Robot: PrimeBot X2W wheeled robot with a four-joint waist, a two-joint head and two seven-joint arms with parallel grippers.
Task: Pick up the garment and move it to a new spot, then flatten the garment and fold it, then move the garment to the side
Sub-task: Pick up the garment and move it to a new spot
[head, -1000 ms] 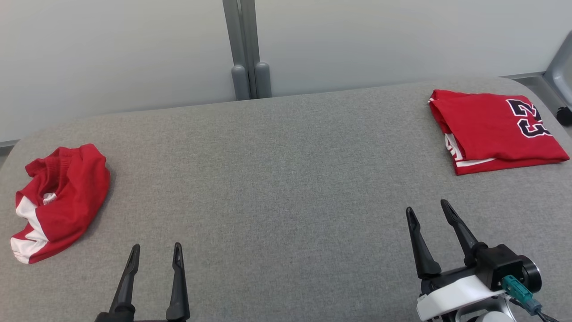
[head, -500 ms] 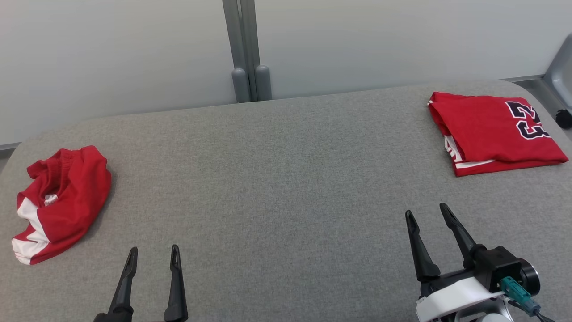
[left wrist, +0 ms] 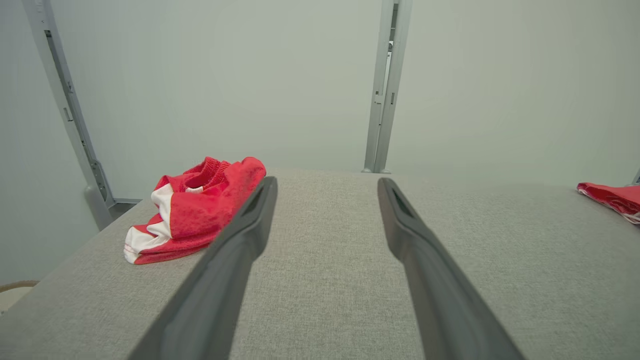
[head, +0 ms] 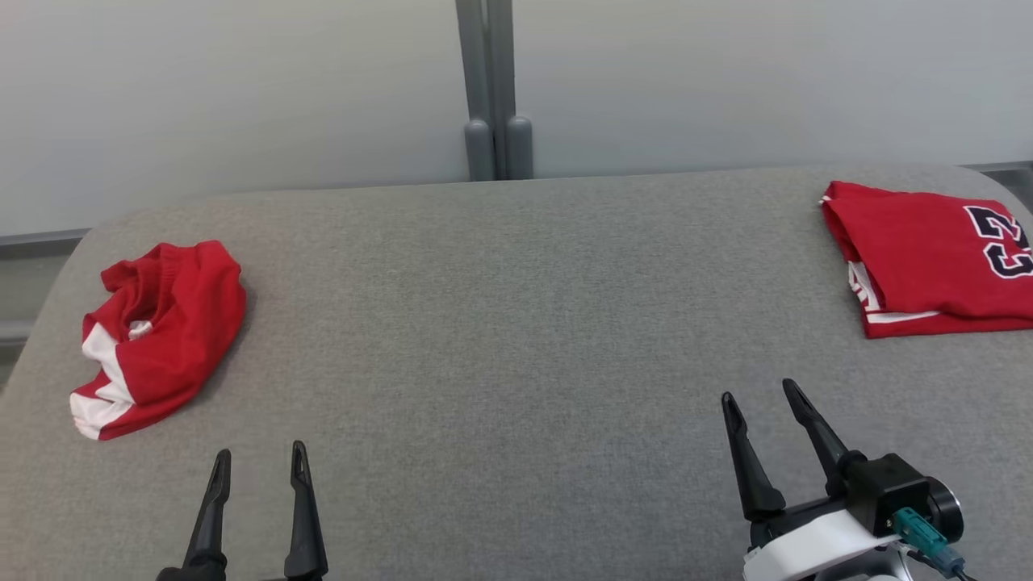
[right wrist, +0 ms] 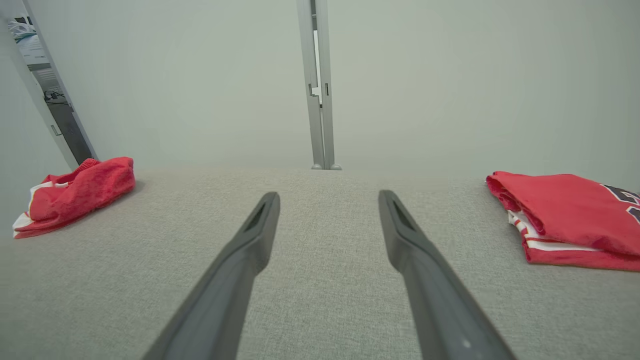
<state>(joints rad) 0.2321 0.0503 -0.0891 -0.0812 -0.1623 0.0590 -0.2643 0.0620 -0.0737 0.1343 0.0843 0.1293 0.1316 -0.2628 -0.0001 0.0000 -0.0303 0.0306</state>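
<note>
My left gripper (head: 260, 450) hung at seven o'clock, fingers spread and empty, over the grey fabric-covered table (head: 516, 323). The crumpled red-and-white cloth garment (head: 161, 331) lay at nine o'clock, well apart from it. My right gripper (head: 759, 389), at five o'clock, was likewise spread and empty. A folded red numbered jersey (head: 928, 266) lay at two o'clock.

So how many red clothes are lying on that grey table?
2. A crumpled red-and-white garment lies at the left end of the table; a folded red jersey with a dark number lies at its right end. Whether anything hides beneath either, I can't tell.
</note>
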